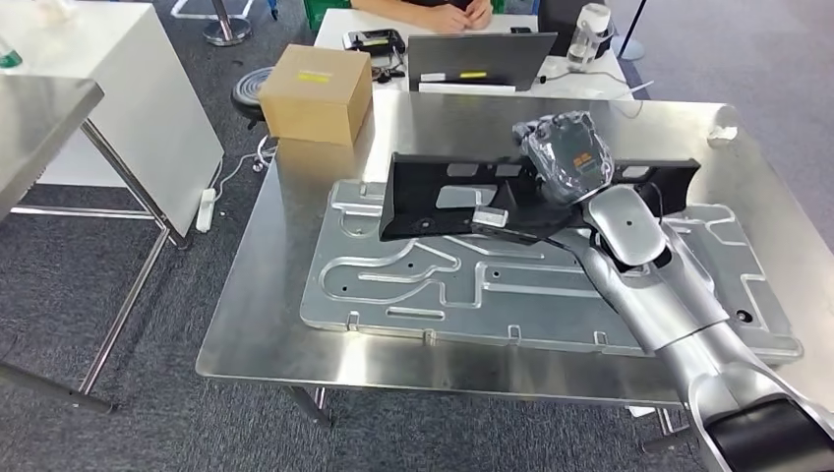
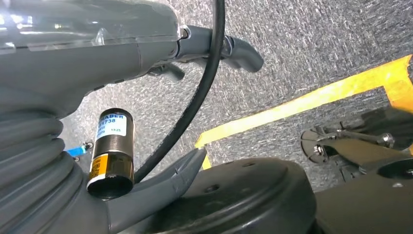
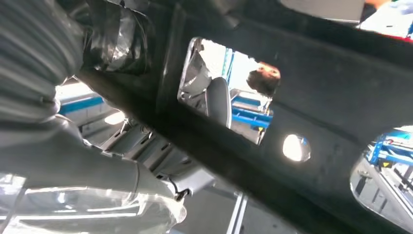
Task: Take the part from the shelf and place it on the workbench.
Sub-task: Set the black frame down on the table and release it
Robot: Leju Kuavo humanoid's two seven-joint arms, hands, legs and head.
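Observation:
A long black part (image 1: 443, 197) with several cutouts is held in the air above the stamped metal panel (image 1: 443, 285), which lies on the steel workbench (image 1: 266, 305). My right hand (image 1: 565, 152) grips the part's upper edge near its right half, with the fingers hidden behind it. In the right wrist view the black part (image 3: 316, 87) runs close across the picture beside my right hand (image 3: 53, 146). My left hand (image 2: 97, 58) hangs over the carpet, its fingers (image 2: 238, 48) spread and holding nothing.
A cardboard box (image 1: 318, 93) sits on the workbench's far left corner. Behind it a white table holds a laptop (image 1: 479, 59) and a bottle (image 1: 590, 34), where a person's hands (image 1: 457, 15) rest. A steel surface (image 1: 39, 118) juts in at left. Yellow tape (image 2: 302, 102) marks the floor.

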